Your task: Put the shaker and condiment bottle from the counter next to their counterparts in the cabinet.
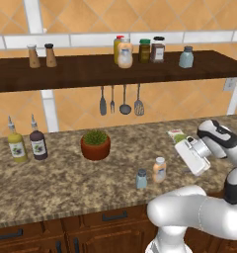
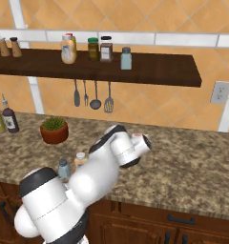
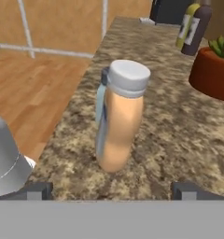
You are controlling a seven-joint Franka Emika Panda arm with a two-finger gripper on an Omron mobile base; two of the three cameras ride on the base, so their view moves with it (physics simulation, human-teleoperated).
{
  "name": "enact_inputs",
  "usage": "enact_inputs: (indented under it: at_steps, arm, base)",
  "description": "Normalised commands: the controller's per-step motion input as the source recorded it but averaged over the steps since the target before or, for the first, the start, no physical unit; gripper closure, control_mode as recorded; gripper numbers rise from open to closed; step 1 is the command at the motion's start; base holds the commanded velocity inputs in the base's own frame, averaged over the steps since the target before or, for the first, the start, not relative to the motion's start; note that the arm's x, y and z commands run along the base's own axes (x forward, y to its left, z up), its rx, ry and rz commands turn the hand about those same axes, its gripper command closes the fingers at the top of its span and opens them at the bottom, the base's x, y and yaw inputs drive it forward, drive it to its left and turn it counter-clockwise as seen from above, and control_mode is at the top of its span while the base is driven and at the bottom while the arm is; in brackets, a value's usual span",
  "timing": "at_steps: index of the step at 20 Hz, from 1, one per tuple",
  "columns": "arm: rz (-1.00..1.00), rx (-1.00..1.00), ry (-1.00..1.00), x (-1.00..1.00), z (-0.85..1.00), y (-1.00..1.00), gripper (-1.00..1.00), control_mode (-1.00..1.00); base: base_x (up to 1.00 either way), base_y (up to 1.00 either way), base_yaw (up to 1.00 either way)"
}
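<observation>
granite counter (image 1: 66,183), shaker (image 1: 141,179), condiment bottle (image 1: 160,169), plant pot (image 1: 95,145)

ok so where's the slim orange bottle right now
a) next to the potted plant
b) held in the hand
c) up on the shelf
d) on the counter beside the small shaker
d: the slim orange bottle stands on the counter right beside the small shaker, ahead of the open hand.

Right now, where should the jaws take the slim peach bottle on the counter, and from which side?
Grip the bottle at mid-body, below its white cap, coming in slanted downward from the counter's right, as the open gripper already faces it. It stands upright, slim and flattened. The shaker stands close beside it, so keep the jaws clear of that side.
</observation>
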Motion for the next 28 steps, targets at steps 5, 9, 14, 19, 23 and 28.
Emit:
enact_inputs:
  at_steps: [5, 9, 14, 19, 23, 28]
  arm:
    - [0.0, 0.02, 0.12, 0.0, -0.02, 0.22, -1.0, -1.0]
    - [0.0, 0.04, 0.03, 0.0, 0.0, 0.04, -1.0, -1.0]
    - [0.0, 0.05, 0.0, 0.0, -0.05, 0.18, -1.0, -1.0]
    - [0.0, 0.02, 0.0, 0.0, -0.05, 0.28, -1.0, -1.0]
    - [0.0, 0.01, 0.0, 0.0, -0.01, 0.19, -1.0, -1.0]
    - [0.0, 0.0, 0.0, -0.07, -0.01, 0.15, -1.0, -1.0]
  base:
    - [0.0, 0.0, 0.0]
    - [0.0, 0.0, 0.0]
    - [0.0, 0.0, 0.0]
    - [0.0, 0.0, 0.0]
    - [0.0, 0.0, 0.0]
    - [0.0, 0.0, 0.0]
